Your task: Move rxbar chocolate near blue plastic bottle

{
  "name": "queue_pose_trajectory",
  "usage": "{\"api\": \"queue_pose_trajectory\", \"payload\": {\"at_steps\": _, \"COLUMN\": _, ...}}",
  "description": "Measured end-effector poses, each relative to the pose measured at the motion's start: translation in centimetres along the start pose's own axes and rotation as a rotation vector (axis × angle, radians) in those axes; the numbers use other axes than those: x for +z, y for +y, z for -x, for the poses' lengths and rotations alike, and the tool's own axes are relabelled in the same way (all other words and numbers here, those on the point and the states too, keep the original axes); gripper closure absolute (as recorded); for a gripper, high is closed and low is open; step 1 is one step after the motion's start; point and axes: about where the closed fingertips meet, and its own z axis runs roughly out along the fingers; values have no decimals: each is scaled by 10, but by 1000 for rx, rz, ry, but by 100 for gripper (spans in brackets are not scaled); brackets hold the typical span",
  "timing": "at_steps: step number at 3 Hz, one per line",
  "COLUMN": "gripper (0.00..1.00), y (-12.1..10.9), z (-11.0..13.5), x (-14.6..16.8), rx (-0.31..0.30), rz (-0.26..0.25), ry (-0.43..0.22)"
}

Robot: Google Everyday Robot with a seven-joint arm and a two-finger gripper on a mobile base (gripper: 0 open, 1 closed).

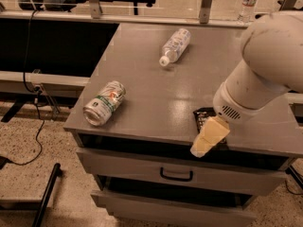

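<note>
Resting the end effector over the rxbar chocolate at the worktop's front right edge; failing to tell whether gripping or open; lying well apart from the blue plastic bottle near the back edge; leaving the whole move undone.

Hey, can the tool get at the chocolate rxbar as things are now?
Probably yes: the tool sits directly over the rxbar chocolate at the front right edge of the table, nothing visibly between them.

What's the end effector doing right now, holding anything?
End effector: down at the rxbar chocolate, by the cabinet's front edge; holding nothing, but open or closed cannot be told.
</note>
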Motion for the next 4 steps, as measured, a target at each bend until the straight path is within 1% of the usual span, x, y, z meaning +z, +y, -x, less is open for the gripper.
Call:
{"api": "queue_pose_trajectory", "payload": {"at_steps": 2, "gripper": 47, "y": 8, "z": 1, "x": 12, "rx": 12, "rz": 33, "ry": 8}}
{"api": "queue_pose_trajectory", "payload": {"at_steps": 3, "gripper": 70, "y": 8, "z": 2, "x": 9, "rx": 26, "rz": 28, "ry": 17}}
{"api": "queue_pose_trajectory", "payload": {"at_steps": 4, "gripper": 93, "y": 6, "z": 4, "x": -3, "rx": 22, "rz": 9, "ry": 21}}
